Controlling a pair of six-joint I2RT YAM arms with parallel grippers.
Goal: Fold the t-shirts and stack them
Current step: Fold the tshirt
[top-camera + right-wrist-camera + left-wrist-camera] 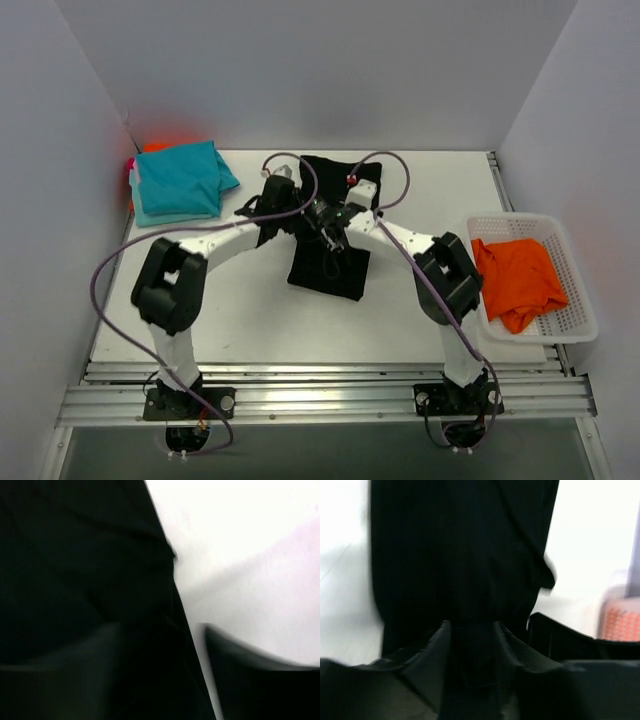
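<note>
Left wrist: left claw (pixel 471 627) parted over black t-shirt (pixel 460 555); right claw (pixel 160 630), blurred, seemingly released too.

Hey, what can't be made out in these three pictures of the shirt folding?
- Top view: the left arm and right arm cover the middle of the black t-shirt, hiding the jaws.
- Left wrist view: motion blur; whether the left gripper pinches cloth is unclear.
- Right wrist view: blur and darkness merge the right gripper with the shirt.
- Top view: the teal t-shirt covers the t-shirts beneath; only an orange edge and a pink edge show.
</note>
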